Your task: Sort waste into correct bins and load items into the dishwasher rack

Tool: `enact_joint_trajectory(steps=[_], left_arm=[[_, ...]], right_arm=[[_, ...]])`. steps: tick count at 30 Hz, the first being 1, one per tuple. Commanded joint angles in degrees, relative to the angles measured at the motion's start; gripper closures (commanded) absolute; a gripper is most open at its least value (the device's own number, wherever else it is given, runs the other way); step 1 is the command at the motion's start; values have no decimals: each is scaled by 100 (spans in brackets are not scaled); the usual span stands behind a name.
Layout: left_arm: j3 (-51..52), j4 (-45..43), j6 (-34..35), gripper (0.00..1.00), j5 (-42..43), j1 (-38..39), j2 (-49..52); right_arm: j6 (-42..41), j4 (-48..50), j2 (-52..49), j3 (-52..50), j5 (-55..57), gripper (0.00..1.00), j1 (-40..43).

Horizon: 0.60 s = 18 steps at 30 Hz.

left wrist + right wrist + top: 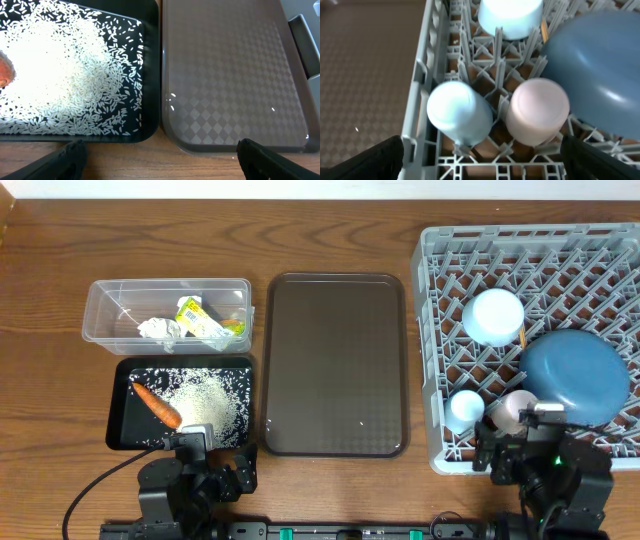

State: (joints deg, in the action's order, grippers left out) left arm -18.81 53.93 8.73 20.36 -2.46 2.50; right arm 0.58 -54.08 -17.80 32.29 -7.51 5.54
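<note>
The grey dishwasher rack (440,360) fills the right end of the table (330,230). It holds a white-blue bowl (493,316) turned upside down towards the back. A large blue bowl (575,377) leans among the pegs on the right side. In the rack's near left corner a light blue cup (465,410) and a pink cup (515,410) stand side by side, bottoms up, with the pink one against the large blue bowl's edge. A thin sliver of a wooden chopstick (522,335) shows between the two bowls.

At the left end, towards the back edge, the clear tub (100,310) contains crumpled paper (160,329) and a yellow-green wrapper (198,320) just beside it. The wrapper is printed, but the writing is too small to read.

Touching the tub's near side, the black tray (120,415) carries a spread of white rice (208,397). An orange carrot (157,404) lies slantwise on the left of that patch. No label shows on either container.

A brown tray (335,365) lies between the black tray and the rack.

The left gripper (162,160) is released, its fingers spread wide over the near edges of the black and brown trays, with nothing between them. The right gripper (482,160) is likewise released, hanging over the two cups at the rack's near wall and grasping nothing.
</note>
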Motion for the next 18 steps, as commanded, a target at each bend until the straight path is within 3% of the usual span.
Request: enact_joint_trajectory(steps=[1, 10, 18], left_arm=[[199, 87, -76, 2, -50, 28, -50], [199, 87, -76, 2, -50, 28, -50], [199, 87, -76, 2, -50, 28, -50]], right_arm=[[-74, 22, 356, -278, -2, 1, 37], [-74, 24, 831, -662, -2, 1, 37], [227, 63, 1274, -811, 901, 1, -94]])
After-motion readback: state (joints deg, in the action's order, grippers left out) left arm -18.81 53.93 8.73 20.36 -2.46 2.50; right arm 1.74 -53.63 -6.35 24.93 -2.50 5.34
